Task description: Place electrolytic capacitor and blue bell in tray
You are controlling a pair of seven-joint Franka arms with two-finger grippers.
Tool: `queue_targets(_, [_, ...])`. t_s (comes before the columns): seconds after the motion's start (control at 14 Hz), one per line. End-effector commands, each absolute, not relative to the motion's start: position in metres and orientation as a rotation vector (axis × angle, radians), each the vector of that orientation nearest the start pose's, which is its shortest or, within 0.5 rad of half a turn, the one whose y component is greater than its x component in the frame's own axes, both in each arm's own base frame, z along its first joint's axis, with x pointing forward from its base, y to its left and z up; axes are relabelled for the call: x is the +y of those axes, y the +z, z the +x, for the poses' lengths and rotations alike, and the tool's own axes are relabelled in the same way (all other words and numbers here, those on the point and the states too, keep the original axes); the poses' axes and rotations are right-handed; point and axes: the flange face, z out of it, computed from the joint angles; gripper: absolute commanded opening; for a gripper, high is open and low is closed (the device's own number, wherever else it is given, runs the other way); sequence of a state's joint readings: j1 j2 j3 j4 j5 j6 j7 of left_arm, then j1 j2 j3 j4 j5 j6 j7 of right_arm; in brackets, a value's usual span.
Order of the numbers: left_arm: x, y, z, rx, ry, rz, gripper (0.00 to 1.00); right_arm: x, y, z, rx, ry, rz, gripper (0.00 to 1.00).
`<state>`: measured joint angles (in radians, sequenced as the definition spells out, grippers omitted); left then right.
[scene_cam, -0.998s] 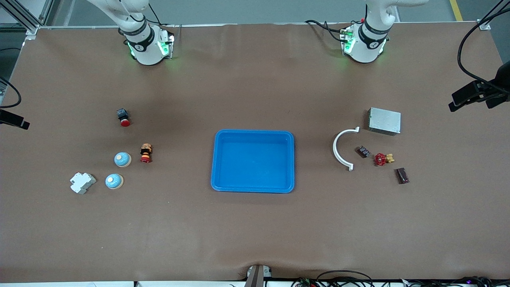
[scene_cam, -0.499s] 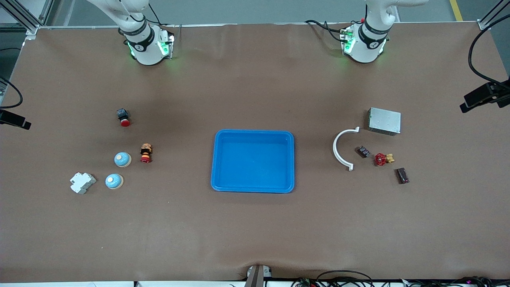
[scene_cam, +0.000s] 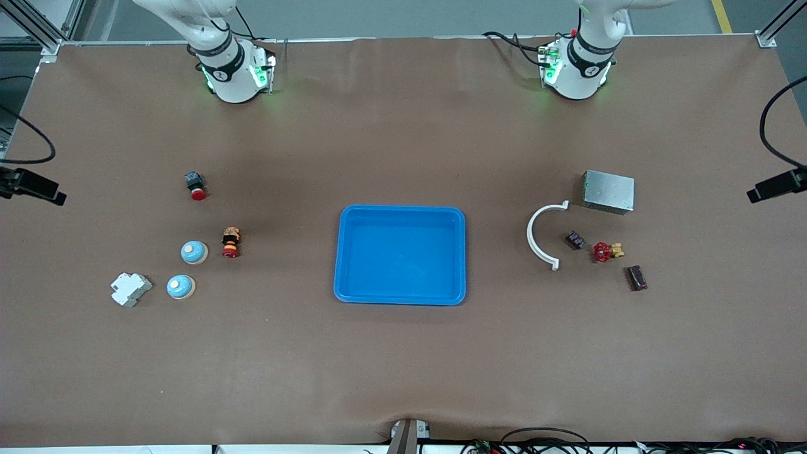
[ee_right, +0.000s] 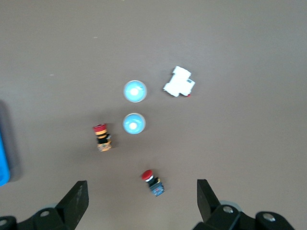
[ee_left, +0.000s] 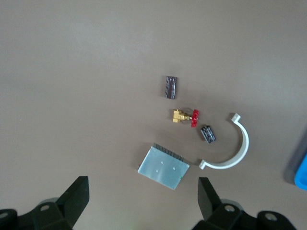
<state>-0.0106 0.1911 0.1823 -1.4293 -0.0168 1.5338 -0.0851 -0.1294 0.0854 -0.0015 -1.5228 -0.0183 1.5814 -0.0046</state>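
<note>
Nothing placed yet: tray [scene_cam: 400, 255] empty, capacitors [scene_cam: 636, 278] and blue bells [scene_cam: 194, 252] lie well apart from it on the tabletop, left tool [ee_left: 143, 203] and right tool [ee_right: 142, 203] both wide, holding nothing.

High front camera facing robots, both wrist cameras looking straight down, sharing tray [scene_cam: 400, 296] edge

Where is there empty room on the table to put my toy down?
The shallow bright-blue plastic tray is empty. Bare brown table runs between it and the front camera, and also between it and the arm bases. It is crowded around the two round blue bells and around the curved white plastic clip.
</note>
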Motion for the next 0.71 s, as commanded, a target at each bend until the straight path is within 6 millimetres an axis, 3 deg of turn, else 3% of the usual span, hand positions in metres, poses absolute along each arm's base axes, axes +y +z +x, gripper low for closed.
queue_targets(0.0, [0.109, 0.562, 0.61, -0.41, 0.129, -3.075, 1.0, -0.058, 0.614, 0.573, 0.18, 0.06, -3.159, 1.0])
queue_targets(0.21, [0.116, 0.526, 0.629, -0.419, 0.135, -3.06, 1.0, -0.035, 0.593, 0.579, 0.181, 0.082, -3.161, 1.0])
queue_targets(0.57, [0.117, 0.48, 0.655, -0.422, 0.115, -3.048, 1.0, -0.038, 0.557, 0.582, 0.226, 0.106, -3.157, 1.0])
queue_targets(0.64, [0.117, 0.469, 0.66, -0.435, 0.109, -3.045, 1.0, -0.042, 0.54, 0.581, 0.237, 0.131, -3.154, 1.0])
